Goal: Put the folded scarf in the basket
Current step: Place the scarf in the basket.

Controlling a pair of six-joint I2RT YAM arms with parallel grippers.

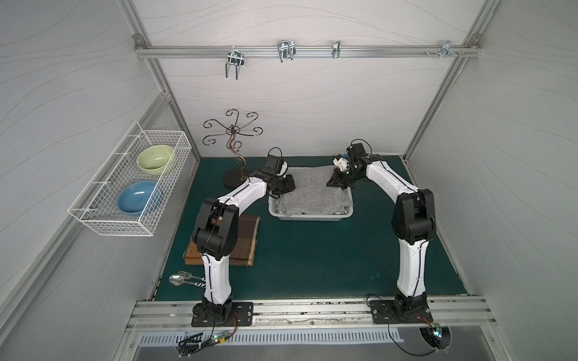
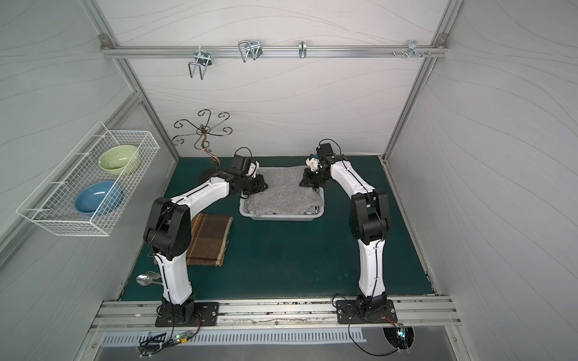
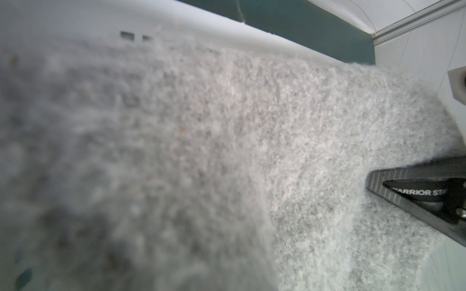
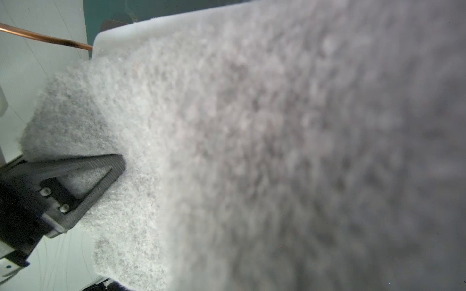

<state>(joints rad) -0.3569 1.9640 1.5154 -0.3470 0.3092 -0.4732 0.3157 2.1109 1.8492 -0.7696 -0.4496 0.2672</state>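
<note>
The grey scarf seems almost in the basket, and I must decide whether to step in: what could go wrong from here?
1. A finger of the right gripper lies sunk in the fuzzy scarf; the left gripper sits likewise at the opposite edge. Pulling away could snag and drag the fabric out.
2. The scarf fills the basket and seems to reach over its right rim near the front corner, so it might slump out.

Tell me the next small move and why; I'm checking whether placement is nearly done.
Probably open both tools fully and lift them clear. The fuzzy grey folded scarf already lies in the white perforated plastic basket, while the left tool and right tool sit at its opposite edges, both touching the cloth.
</note>
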